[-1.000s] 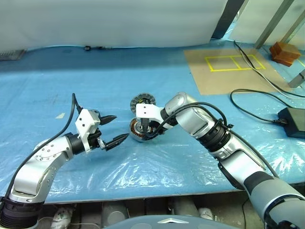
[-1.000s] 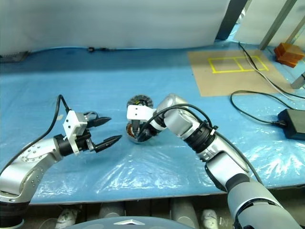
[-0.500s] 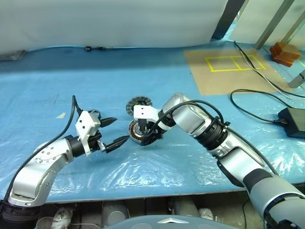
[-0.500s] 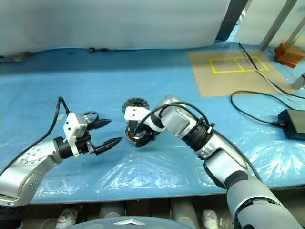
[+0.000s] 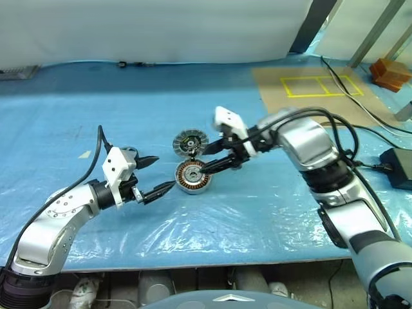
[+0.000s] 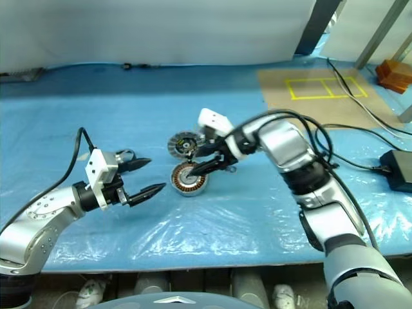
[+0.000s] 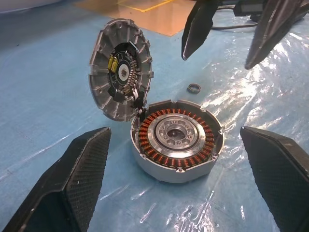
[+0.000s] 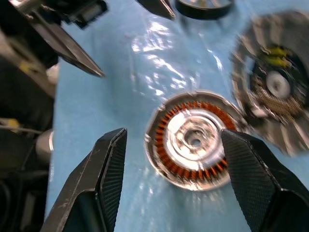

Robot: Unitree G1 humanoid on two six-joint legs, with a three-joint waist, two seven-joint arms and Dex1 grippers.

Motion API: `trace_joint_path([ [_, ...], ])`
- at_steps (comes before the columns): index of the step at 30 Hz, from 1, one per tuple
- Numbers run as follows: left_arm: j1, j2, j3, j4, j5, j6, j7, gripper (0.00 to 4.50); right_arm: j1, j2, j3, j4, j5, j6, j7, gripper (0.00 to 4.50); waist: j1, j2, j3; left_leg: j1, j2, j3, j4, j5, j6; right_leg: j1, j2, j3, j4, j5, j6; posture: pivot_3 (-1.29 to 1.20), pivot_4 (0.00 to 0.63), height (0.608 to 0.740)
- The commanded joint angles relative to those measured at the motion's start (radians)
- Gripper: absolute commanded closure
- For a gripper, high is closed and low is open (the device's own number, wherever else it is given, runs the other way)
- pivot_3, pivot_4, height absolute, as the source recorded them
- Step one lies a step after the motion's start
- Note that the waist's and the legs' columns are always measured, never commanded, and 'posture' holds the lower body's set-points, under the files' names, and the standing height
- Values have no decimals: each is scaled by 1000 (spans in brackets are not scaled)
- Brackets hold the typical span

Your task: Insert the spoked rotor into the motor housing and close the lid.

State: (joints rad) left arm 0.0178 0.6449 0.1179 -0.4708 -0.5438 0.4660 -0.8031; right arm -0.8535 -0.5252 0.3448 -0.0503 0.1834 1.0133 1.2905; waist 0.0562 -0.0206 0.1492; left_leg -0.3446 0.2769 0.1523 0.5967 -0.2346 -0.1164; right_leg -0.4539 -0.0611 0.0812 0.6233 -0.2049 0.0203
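1. the motor housing was seen lying flat on the blue plastic sheet that covered the worktop, with its open side up and its ring of copper windings exposed.
2. the lid was found leaning tilted against the far edge of the housing and touching it, with its ribbed face and dark centre turned toward the robot.
3. a small dark ring was noted on the sheet just beyond the housing; it was too small to be the spoked rotor.
4. the left gripper was held near the housing on the robot's left, apart from it, with its 2 fingers spread wide and nothing between them.
5. the right gripper was held just above the housing and the lid, pointed toward the robot's left, with its 2 fingers parted and nothing pinched.
6. a black power brick with a cable was seen at the far right, and a brown board marked with yellow tape lay further back.
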Motion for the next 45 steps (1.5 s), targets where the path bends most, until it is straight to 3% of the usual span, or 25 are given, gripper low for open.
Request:
trace_joint_path([
  [1, 3, 5, 8, -32, -7, -17, -8, 0, 91, 19, -178, 44, 32, -131, -146, 1279, -1, 0, 0, 0, 0, 0, 0, 0, 0, 0, 0, 0, 0, 0, 0, 0, 150, 740],
  [8, -31, -26, -45, -24, 3, -18, 0, 0, 295, 128, -342, -9, 76, -272, -374, 1279, -12, 1, 0, -3, 0, 0, 0, 0, 0, -1, 0, 1, 0, 0, 0, 0, 150, 740],
  [13, -58, -29, -60, -1, 4, -19, -12, 0, 348, 140, -326, 8, 64, -320, -431, 1279, -12, 1, 1, 0, -1, 0, 0, 0, 0, 0, 0, 1, 0, 0, 0, 0, 150, 740],
  [18, -81, -18, -55, 19, 3, -18, -29, 0, 368, 100, -269, 112, -21, -472, -462, 1279, -11, 1, 1, 0, -1, 0, 0, 0, 0, 0, 0, 1, 0, 0, 0, 0, 150, 740],
  [45, -69, -8, -50, 29, 20, -27, -44, 0, 430, 84, -225, 264, -30, -604, -452, 1279, -12, 1, 1, -3, -1, 0, -1, 0, 0, 0, 0, 1, -1, 0, 0, 0, 150, 740],
])
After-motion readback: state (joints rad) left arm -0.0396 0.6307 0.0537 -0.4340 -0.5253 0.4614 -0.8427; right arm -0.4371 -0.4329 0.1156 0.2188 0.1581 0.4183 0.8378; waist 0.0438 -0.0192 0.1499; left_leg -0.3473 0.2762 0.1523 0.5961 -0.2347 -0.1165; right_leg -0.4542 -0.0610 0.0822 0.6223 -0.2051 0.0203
